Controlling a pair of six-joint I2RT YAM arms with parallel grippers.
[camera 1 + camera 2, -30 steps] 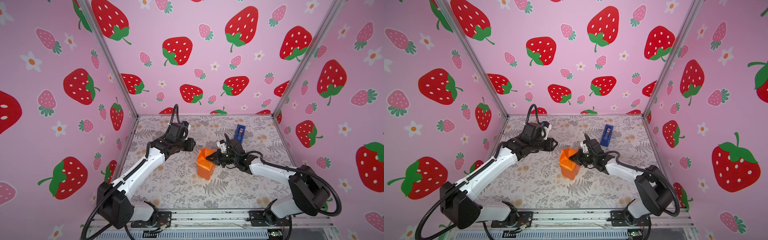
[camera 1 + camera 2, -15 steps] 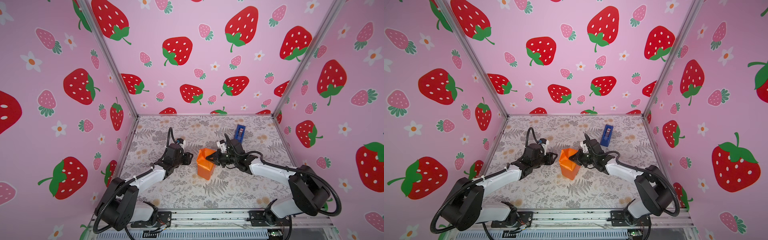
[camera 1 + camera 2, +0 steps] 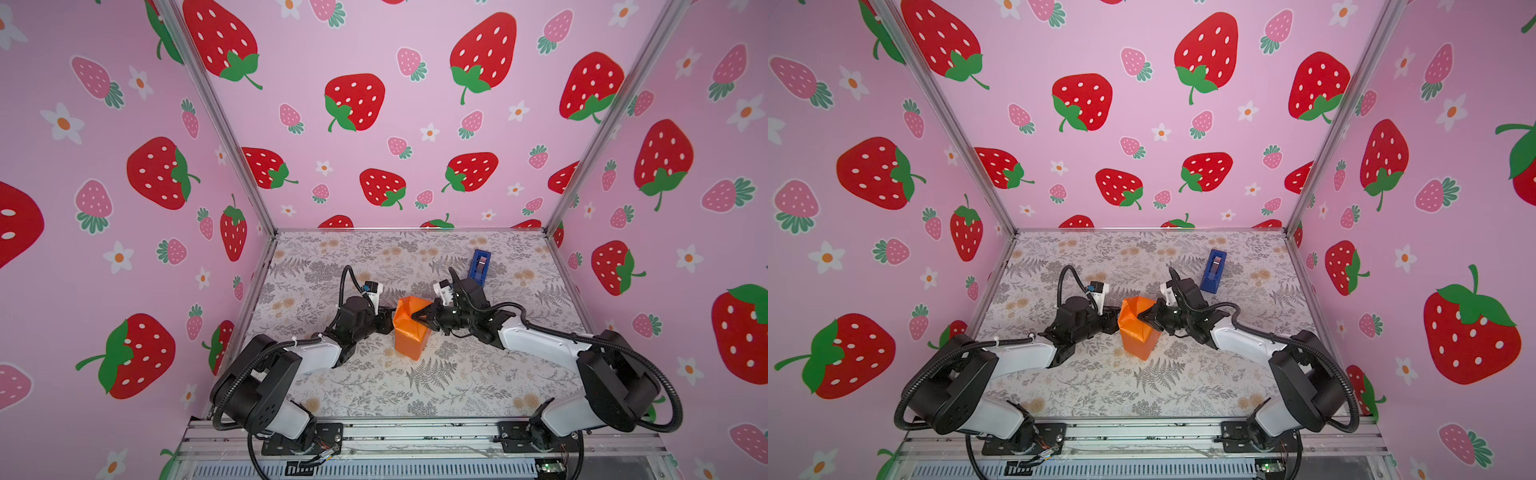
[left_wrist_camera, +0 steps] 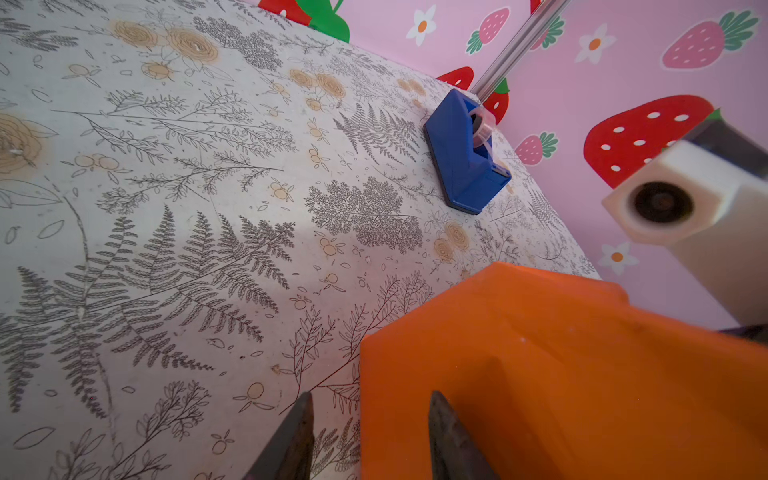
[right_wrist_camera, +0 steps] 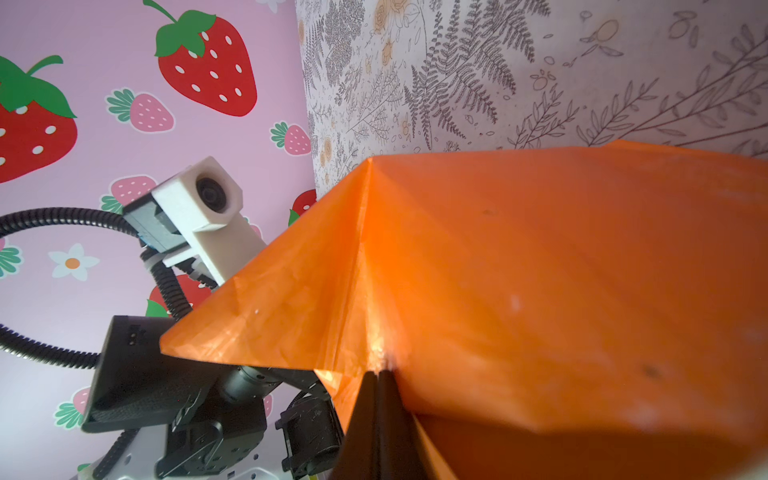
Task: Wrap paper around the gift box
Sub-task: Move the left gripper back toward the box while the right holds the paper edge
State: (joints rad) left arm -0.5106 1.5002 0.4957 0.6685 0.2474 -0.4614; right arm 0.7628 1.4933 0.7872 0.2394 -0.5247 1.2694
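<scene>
Right wrist view: we see our right tool (image 5: 377, 374) pinched on a paper (image 5: 540, 270) fold. Our left tool (image 4: 371, 399) stands part open astride the paper's edge.

A blue tape dispenser (image 3: 478, 266) (image 3: 1213, 271) stands on the table cover (image 3: 374, 386) in both top views. It is in the far right part, near the back wall but apart from it. In the left wrist view the dispenser (image 4: 461, 166) holds a clear roll of tape (image 4: 482, 122) in its upper part. The cover is pale grey, printed with dark ferns, leaves and small tan flowers. Pink walls (image 3: 395, 124) close three sides, printed with red strawberries, smaller pink strawberries and white flowers. Two aluminium posts (image 3: 220, 124) stand in the back corners. An aluminium rail (image 3: 415, 434) runs along the front edge.
</scene>
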